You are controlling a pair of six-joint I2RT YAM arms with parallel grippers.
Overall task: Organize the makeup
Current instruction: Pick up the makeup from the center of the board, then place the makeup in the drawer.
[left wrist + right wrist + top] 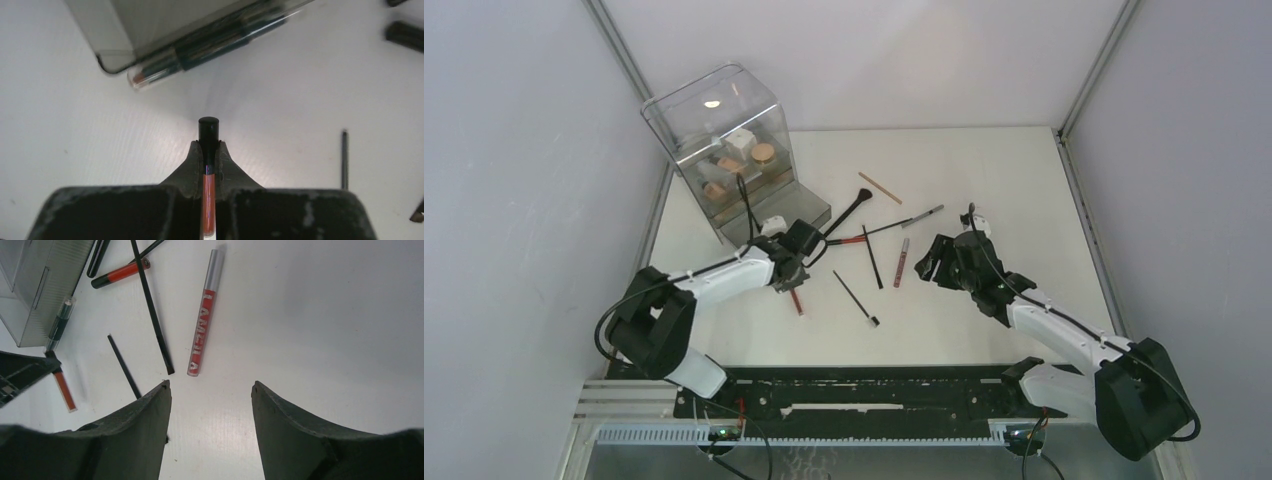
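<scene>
My left gripper (796, 264) is shut on a red lip tube with a black cap (209, 185), holding it low over the table in front of the clear drawer box (724, 150). The tube's red end sticks out in front of the gripper (798, 301). My right gripper (934, 262) is open and empty above the table (210, 385). Just beyond it lies a red lip tube with a silver cap (202, 320). Another red tube (120, 272), thin black brushes (150, 305) and a black stick (124, 366) lie between the two grippers. Tan compacts and white cubes sit inside the box.
A large black brush (849, 210), a tan stick (880, 188) and a grey-tipped pencil (921, 216) lie behind the middle. A clear-capped dark pencil (200, 50) rests against the box's front edge. Grey walls close in both sides.
</scene>
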